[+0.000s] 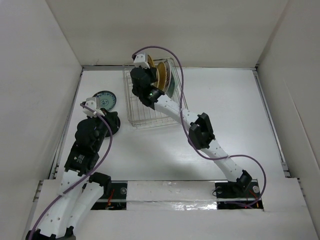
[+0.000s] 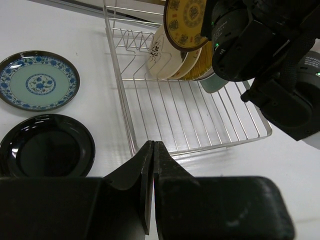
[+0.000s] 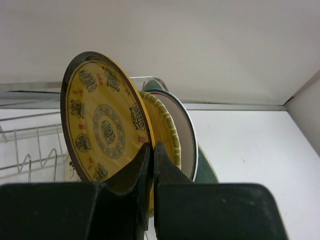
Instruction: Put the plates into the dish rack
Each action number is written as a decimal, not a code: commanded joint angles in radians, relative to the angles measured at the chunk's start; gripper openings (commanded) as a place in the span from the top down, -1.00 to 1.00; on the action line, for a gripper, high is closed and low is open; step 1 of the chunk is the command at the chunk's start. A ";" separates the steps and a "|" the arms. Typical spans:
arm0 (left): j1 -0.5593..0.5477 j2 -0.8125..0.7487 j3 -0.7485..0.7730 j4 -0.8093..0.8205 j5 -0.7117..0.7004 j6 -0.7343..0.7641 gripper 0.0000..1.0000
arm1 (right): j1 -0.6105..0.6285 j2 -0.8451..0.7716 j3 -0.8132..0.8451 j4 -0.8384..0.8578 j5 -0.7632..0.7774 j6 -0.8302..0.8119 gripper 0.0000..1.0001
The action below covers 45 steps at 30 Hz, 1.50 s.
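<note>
My right gripper (image 3: 152,150) is shut on the rim of the dark-and-gold plate (image 3: 102,125) and holds it upright above the far end of the dish rack (image 1: 135,121). Close behind it stand the woven yellow plate (image 3: 167,130), a white-faced plate (image 3: 187,137) and the pale green one (image 3: 206,172). The left wrist view shows the held plate (image 2: 185,22) over a cream plate with a dark patch (image 2: 161,52). The blue-patterned plate (image 2: 39,80) and the black plate (image 2: 45,150) lie flat on the table left of the rack (image 2: 200,115). My left gripper (image 2: 152,147) is shut and empty beside the black plate.
The right arm (image 2: 265,60) reaches over the rack's near half. White walls enclose the table on the left, back and right. The rack's near rows of tines hold nothing.
</note>
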 commanded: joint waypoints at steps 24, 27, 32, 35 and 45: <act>0.006 -0.018 0.018 0.032 -0.035 -0.009 0.62 | 0.038 0.090 -0.051 0.194 0.000 0.043 0.88; 0.006 -0.002 0.021 0.024 -0.063 -0.015 0.49 | 0.047 0.013 -0.130 0.173 -0.029 0.118 0.55; 0.006 0.001 0.024 0.015 -0.095 -0.055 0.44 | 0.067 -0.126 -0.237 0.105 -0.113 0.275 0.21; 0.006 0.009 0.032 -0.003 -0.124 -0.072 0.42 | 0.067 -0.256 -0.353 0.098 -0.188 0.344 0.11; 0.006 0.116 -0.004 -0.028 -0.189 -0.296 1.00 | 0.107 -0.819 -0.959 0.236 -0.564 0.482 0.58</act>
